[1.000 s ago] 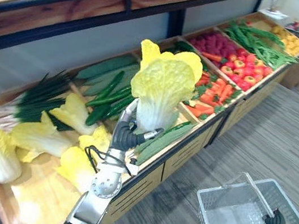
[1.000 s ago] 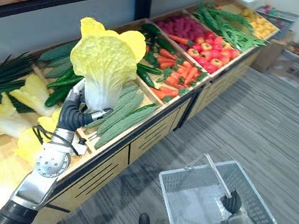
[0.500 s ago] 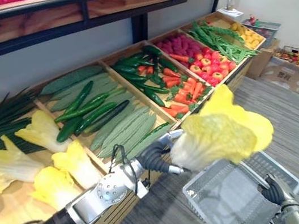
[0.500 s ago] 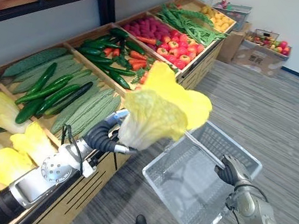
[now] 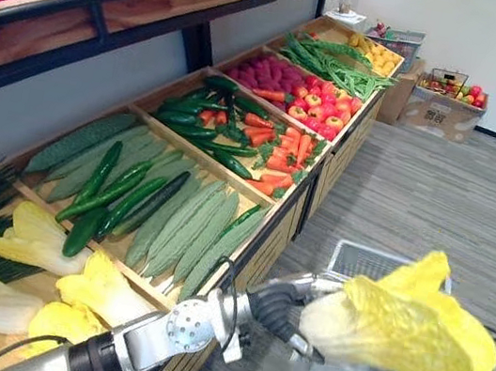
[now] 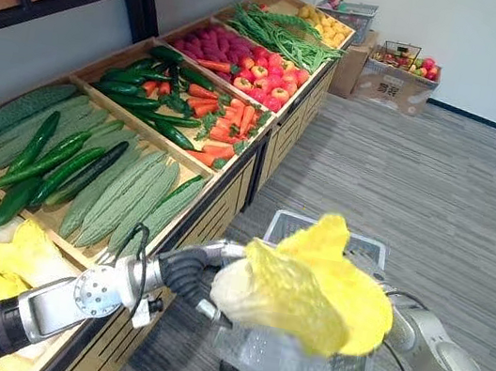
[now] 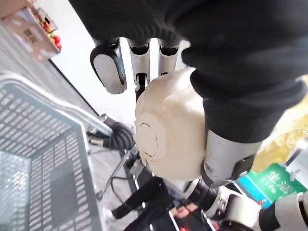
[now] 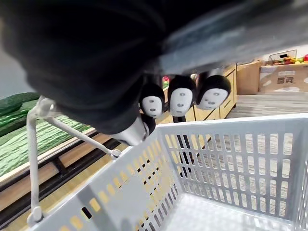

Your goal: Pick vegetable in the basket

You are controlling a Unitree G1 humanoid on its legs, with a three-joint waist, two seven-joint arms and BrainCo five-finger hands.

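Left hand (image 5: 283, 308): fingers clamp the cabbage (image 5: 405, 326) base, above the basket (image 5: 362, 258) for release.
Right hand (image 8: 180, 99): fingers curled round the handle (image 8: 72, 131), presenting the basket.

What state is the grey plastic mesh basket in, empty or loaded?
Empty: the grey plastic mesh basket shows a bare floor in the right wrist view; the left hand holds the yellow-leafed cabbage over it.
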